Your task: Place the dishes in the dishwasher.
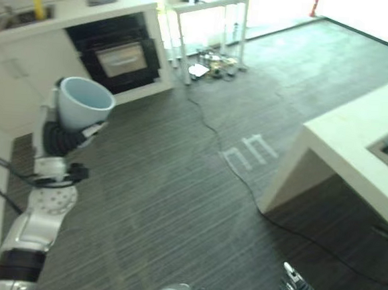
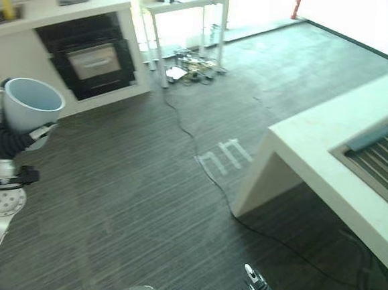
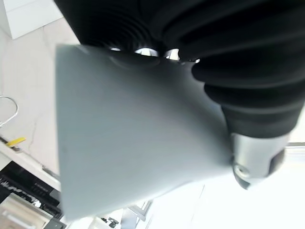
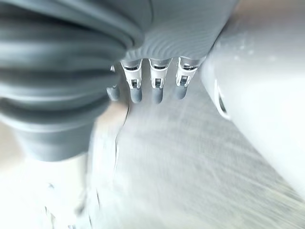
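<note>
Left hand holds a pale blue cup up off the floor; right hand hangs low and loose.

Nearest, the right hand [image 1: 297, 287] sits at the bottom of the head views with nothing in it, and its own wrist view shows the fingers [image 4: 157, 86] hanging straight and relaxed above the dark striped floor [image 1: 177, 184]. The left hand [image 1: 63, 137] is raised with its fingers wrapped round the base of the pale blue cup [image 1: 83, 104], which stands upright above the hand, mouth open upward. Out to the right of the right hand stands a white counter [image 2: 314, 154] with a recessed rack [image 2: 381, 156] in its top. Well beyond the cup, against the far wall, is a black oven [image 1: 120, 55] under a white worktop [image 1: 70, 11], and further off a white table [image 1: 212, 5] with clutter [image 1: 210, 64] on the floor beneath it.
</note>
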Available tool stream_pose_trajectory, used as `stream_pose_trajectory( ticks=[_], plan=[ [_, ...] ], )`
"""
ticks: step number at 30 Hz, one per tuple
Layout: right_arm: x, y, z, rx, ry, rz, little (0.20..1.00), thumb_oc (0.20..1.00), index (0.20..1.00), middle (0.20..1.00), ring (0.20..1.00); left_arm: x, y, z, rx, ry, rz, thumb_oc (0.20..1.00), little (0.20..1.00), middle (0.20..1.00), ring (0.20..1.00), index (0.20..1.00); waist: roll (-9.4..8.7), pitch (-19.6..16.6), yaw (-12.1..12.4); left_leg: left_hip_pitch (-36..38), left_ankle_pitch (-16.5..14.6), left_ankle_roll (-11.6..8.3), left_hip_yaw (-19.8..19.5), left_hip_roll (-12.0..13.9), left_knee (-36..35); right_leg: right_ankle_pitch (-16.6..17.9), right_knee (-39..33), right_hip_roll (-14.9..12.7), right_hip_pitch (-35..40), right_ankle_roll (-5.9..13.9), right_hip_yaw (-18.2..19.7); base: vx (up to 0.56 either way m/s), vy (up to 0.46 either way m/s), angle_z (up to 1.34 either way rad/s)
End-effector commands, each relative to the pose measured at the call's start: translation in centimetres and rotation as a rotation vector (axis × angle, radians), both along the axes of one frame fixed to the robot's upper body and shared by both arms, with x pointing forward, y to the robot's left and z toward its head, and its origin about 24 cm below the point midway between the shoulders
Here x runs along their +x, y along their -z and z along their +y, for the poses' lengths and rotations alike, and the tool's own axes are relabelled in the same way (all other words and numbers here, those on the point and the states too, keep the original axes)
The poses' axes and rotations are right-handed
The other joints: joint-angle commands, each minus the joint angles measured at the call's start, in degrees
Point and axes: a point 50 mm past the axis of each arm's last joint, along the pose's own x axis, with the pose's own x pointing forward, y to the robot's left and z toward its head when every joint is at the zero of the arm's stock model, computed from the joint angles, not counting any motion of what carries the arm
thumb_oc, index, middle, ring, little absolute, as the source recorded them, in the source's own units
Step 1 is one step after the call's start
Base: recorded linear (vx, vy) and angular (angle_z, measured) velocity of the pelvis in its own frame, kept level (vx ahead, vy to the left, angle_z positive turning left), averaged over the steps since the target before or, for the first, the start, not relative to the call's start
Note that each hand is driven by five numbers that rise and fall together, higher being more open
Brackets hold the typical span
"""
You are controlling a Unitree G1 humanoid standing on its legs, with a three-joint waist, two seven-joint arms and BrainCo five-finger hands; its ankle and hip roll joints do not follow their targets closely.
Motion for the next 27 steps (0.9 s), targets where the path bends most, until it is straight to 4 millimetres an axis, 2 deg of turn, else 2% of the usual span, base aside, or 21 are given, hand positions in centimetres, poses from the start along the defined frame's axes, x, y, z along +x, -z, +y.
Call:
stream_pose_trajectory(
  ticks=[1,2,4,5,9,13,15,19,22,27],
  plan=[
    [-1.2,0.5,-0.3,0.046,-0.030,0.046,1.000,1.000,1.000,1.000,1.000,-0.8,-2.6,-0.5,0.056,0.082,-0.130,0.200,0.200,0.200,0.200,0.200,-2.04,-2.8,-3.6,2.7,-0.6,-4.29,-1.3,0.3,-5.9,-1.0,-17.2,6.5,4.0,-0.31,-1.9,0.09,-0.087,2.73],
    [-1.3,0.5,-0.5,0.045,-0.039,0.054,1.000,1.000,1.000,1.000,1.000,-0.6,-2.6,-0.6,0.053,0.085,-0.131,0.200,0.200,0.200,0.200,0.200,-2.38,-3.0,-3.8,2.8,-0.7,-4.35,-2.1,0.1,-6.0,-0.5,-18.9,7.0,4.1,-0.07,-1.0,0.10,-0.129,2.29],
    [-1.9,0.5,-1.2,0.033,-0.067,0.101,1.000,1.000,1.000,1.000,1.000,0.0,-2.9,-1.1,0.046,0.113,-0.115,0.200,0.200,0.200,0.200,0.200,-3.42,-3.3,-4.7,3.0,-1.4,-4.21,-5.4,-0.8,-6.5,2.2,-22.6,8.2,2.8,0.86,4.4,0.11,-0.169,1.64],
    [-2.5,0.6,-1.6,0.029,-0.072,0.122,1.000,1.000,1.000,1.000,1.000,0.2,-3.0,-1.2,0.058,0.129,-0.099,0.200,0.200,0.200,0.200,0.200,-3.57,-3.1,-5.1,3.1,-1.4,-4.37,-7.6,-0.8,-6.6,1.6,-22.1,9.5,2.6,0.68,6.8,0.11,-0.202,1.26],
    [-2.2,0.6,-1.3,0.030,-0.134,0.135,1.000,1.000,1.000,1.000,1.000,0.3,-2.5,-1.3,0.073,0.106,-0.059,0.200,0.200,0.200,0.200,0.200,-4.46,-3.5,-3.6,1.9,0.0,-5.87,-7.7,0.2,-5.9,0.6,-25.0,10.7,6.8,-0.96,5.4,0.09,-0.270,1.20],
    [-1.5,0.5,-1.2,0.021,-0.171,0.131,1.000,1.000,1.000,1.000,1.000,-0.2,-2.2,-0.8,0.069,0.101,-0.010,0.200,0.200,0.200,0.200,0.200,-4.49,-3.4,-2.3,1.5,0.3,-6.71,-8.1,0.7,-4.9,-0.2,-27.0,11.6,9.8,-2.18,4.2,0.10,-0.181,0.37],
    [-1.3,0.4,-1.3,0.020,-0.159,0.121,1.000,1.000,1.000,1.000,1.000,-0.5,-2.4,-0.7,0.075,0.120,0.006,0.200,0.200,0.200,0.200,0.200,-4.39,-3.3,-2.1,1.4,0.5,-7.21,-7.0,1.4,-4.6,-0.5,-27.4,11.8,10.7,-2.56,2.9,0.07,-0.124,0.17],
    [-1.8,0.3,-2.1,0.013,-0.069,0.105,1.000,1.000,1.000,1.000,1.000,-0.6,-3.0,-1.4,0.094,0.205,0.006,0.200,0.200,0.200,0.200,0.200,-3.63,-2.7,-3.8,2.2,3.3,-9.53,0.9,4.8,-7.6,-0.9,-28.5,11.6,12.5,-2.84,-1.6,0.04,-0.026,0.60],
    [-2.6,0.4,-2.4,0.014,-0.054,0.141,1.000,1.000,1.000,1.000,1.000,-0.4,-3.0,-2.1,0.113,0.225,0.009,0.200,0.200,0.200,0.200,0.200,-3.33,-3.0,-4.2,2.8,4.2,-10.51,1.5,5.4,-9.1,-0.3,-30.1,11.0,13.3,-2.62,-2.9,0.07,0.054,0.79],
    [-3.5,0.7,-2.0,0.024,-0.081,0.167,1.000,1.000,1.000,1.000,1.000,-0.3,-3.0,-2.6,0.128,0.236,0.019,0.200,0.200,0.200,0.200,0.200,-2.94,-3.9,-4.6,3.8,3.7,-10.41,2.4,5.2,-9.9,0.8,-32.0,10.1,13.9,-1.94,-3.5,0.05,0.045,-0.09]
  ],
)
